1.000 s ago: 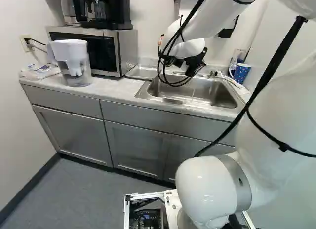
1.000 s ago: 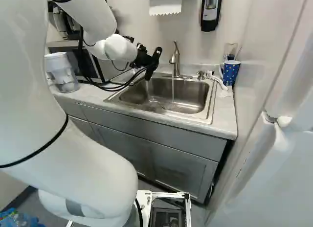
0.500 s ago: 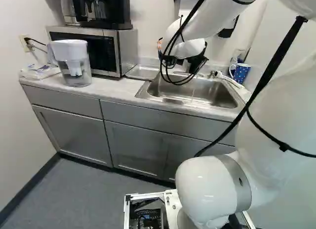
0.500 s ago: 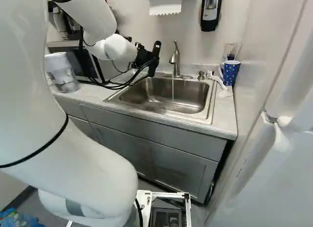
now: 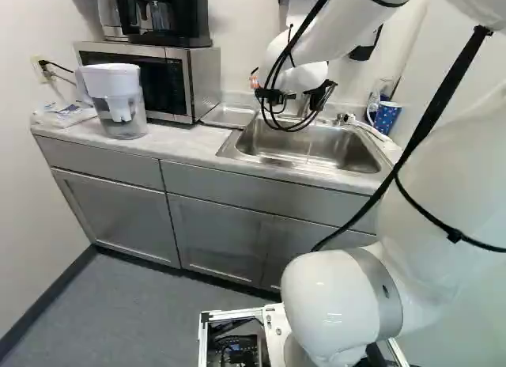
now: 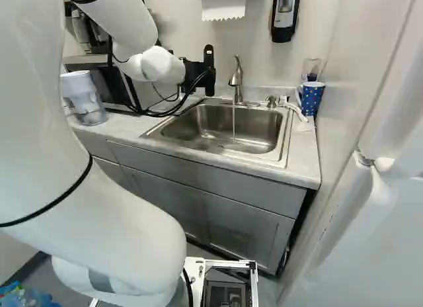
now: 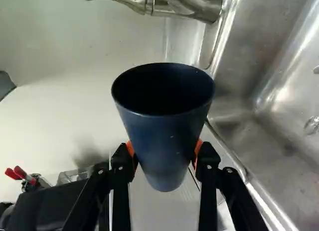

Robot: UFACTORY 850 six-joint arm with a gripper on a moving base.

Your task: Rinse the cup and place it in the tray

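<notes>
Blue cup [image 7: 162,141] in our closed jaws, poised for rinsing.
We hold it between both jaws, its mouth toward the wrist camera, near the faucet [image 6: 236,79] and clear of the running water [image 6: 233,125]. We judge rinsing is the step in hand, though we can't tell whether it's wet; next we should ease the mouth under the stream above the sink [image 6: 287,138], leaving the tray for afterward.
</notes>
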